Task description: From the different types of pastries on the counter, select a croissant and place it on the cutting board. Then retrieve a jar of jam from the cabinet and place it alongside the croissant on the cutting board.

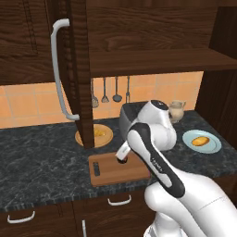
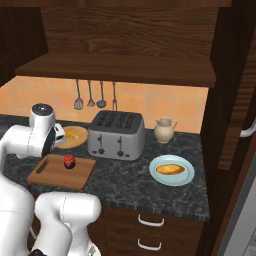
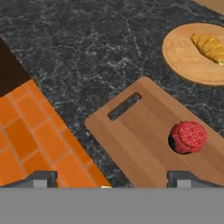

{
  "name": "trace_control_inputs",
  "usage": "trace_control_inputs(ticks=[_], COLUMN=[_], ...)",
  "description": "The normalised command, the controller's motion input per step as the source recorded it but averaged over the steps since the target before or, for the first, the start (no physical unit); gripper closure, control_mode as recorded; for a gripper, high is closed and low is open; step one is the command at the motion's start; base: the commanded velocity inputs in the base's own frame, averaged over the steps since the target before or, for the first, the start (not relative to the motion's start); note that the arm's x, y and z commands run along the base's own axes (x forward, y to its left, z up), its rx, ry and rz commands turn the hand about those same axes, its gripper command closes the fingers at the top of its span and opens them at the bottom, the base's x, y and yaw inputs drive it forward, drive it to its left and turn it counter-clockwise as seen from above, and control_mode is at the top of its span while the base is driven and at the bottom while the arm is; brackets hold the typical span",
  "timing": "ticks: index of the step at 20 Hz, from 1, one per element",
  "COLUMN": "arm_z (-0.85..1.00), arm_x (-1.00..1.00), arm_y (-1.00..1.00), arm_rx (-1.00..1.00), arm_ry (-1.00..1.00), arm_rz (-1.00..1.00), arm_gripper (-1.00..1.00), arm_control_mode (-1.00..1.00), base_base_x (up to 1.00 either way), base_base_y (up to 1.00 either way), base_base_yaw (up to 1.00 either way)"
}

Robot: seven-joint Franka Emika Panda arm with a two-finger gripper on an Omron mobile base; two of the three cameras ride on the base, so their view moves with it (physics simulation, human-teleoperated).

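The jar of jam (image 3: pixel 188 137) stands upright on the cutting board (image 3: pixel 140 140), red lid up, ahead of the claw (image 3: pixel 112 178) and toward its right fingertip, apart from both tips. The claw is spread wide, its two dark tips far apart at the bottom of the hand view with nothing between them; it hangs over the board's near corner and the dark marbled tabletop (image 3: pixel 78 48). The board's slot handle lies ahead of the claw, between it and the bare stone.

The croissant (image 3: pixel 211 47) lies on a round tan dish (image 3: pixel 181 57), farther ahead of the claw and beyond the board, well apart from the jar. The dish sits just off the board's far edge.

In the right base view the jar (image 2: pixel 69 161) rests near the middle of the board (image 2: pixel 55 175), with the toaster (image 2: pixel 116 134) beyond it, a beige jug (image 2: pixel 164 130) past that, and an orange-golden oval pastry (image 2: pixel 171 169) on a pale blue plate (image 2: pixel 187 177). In the left base view the cabinet door (image 1: pixel 76 69) stands swung open, its pale bar handle (image 1: pixel 58 69) facing out.
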Motion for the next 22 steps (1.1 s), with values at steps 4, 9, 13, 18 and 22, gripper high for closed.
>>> trace_control_inputs(ticks=[4,9,13,18,22], arm_z=[0.0,-0.08,-0.27,-0.05,0.0], arm_x=[1.0,0.38,0.81,0.76,0.94], arm_y=[0.77,0.15,-0.01,-0.02,-0.36], arm_rx=[-0.19,-0.13,-0.24,-0.07,0.0], arm_ry=[0.13,0.01,-0.01,-0.02,0.0], arm_rz=[-0.15,-0.03,0.0,0.03,0.12], arm_gripper=[-1.0,-1.0,-1.0,-1.0,-1.0], arm_control_mode=[-1.0,-1.0,-1.0,-1.0,-1.0], base_base_x=[0.0,0.0,0.0,0.0,0.0], base_base_y=[0.0,0.0,0.0,0.0,0.0], base_base_yaw=[0.0,0.0,0.0,0.0,0.0])
